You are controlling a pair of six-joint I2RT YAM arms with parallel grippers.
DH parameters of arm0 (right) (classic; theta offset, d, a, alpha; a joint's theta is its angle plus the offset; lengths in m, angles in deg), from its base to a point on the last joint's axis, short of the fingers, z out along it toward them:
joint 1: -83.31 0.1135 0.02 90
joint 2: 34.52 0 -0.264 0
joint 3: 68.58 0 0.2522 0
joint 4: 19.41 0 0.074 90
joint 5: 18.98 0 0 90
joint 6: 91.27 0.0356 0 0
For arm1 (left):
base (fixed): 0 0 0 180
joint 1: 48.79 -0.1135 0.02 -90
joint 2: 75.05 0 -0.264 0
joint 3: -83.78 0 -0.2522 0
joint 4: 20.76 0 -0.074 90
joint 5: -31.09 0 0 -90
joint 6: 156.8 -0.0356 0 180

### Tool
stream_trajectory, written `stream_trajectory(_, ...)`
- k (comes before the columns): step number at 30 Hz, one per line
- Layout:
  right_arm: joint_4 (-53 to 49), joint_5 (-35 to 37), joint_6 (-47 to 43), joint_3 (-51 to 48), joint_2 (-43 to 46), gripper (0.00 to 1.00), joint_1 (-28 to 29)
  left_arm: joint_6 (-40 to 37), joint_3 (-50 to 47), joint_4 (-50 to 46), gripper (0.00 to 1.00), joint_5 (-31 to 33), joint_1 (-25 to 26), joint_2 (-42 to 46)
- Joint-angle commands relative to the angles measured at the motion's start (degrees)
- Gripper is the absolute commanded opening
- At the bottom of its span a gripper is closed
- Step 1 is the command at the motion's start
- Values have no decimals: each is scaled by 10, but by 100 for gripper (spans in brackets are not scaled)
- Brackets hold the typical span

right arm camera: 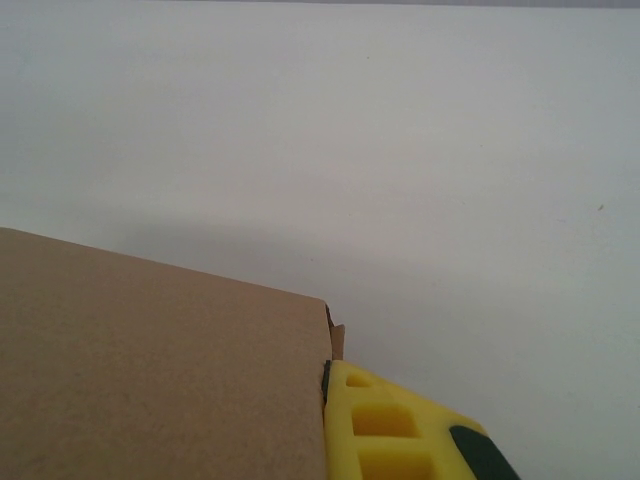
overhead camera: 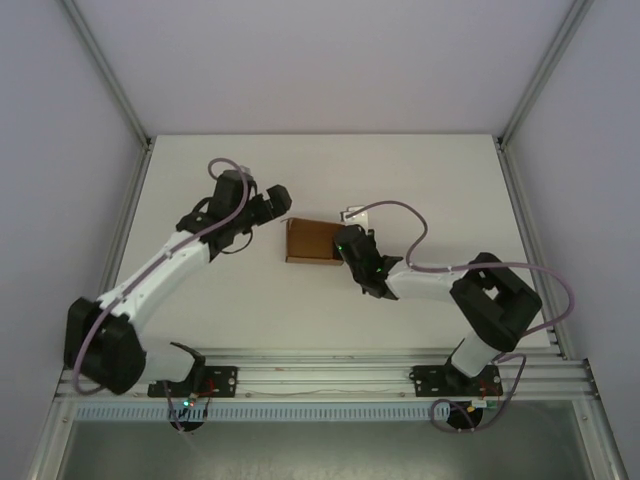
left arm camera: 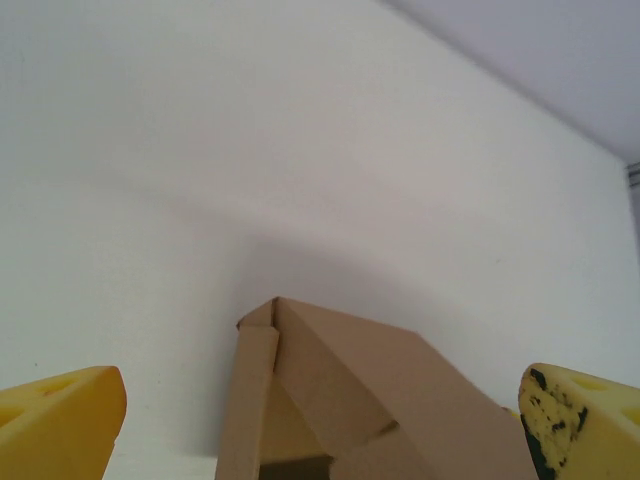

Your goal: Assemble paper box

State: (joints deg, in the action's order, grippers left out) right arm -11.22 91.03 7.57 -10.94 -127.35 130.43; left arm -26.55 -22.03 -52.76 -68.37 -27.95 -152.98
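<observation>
Inside a white-walled cell, the box (overhead camera: 310, 241) is sitting on the counter (overhead camera: 250, 300), its walls looking folded up and one slanting flap apparently awaiting tucking. The right end effector (overhead camera: 343, 243) is pinching the box's right side. The left end effector (overhead camera: 280, 200) is gaping just left of the box.

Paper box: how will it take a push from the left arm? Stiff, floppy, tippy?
The paper box looks like thin card, so likely light and apt to slide on the smooth table. Its flaps look untucked, so walls probably flex under a push. The right gripper pinches one wall, which should limit tipping.
</observation>
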Motion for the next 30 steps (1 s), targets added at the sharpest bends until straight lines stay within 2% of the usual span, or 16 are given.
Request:
stream_trajectory(1,9,-6,-28,-3,-21,0,6,2,32,-1,100,-68,-4,-68)
stream_trajectory(5,5,-2,-56,-1,-34,0,14,3,43,17,99,-116,-11,-131)
stream_trajectory(9,-9,12,-78,2,-46,1,21,-2,19,45,94,-134,-12,-156)
stream_trajectory(15,-32,48,-107,7,-60,3,50,9,-48,103,77,-171,-14,-174)
stream_trajectory(17,-46,53,-102,6,-58,6,55,12,-70,115,70,-169,-14,-173)
stream_trajectory(24,-94,13,-92,-4,4,42,55,17,-131,179,62,-159,-13,-177)
stream_trajectory(30,-170,-36,-73,-7,61,48,55,9,-142,216,58,-165,-13,-200)
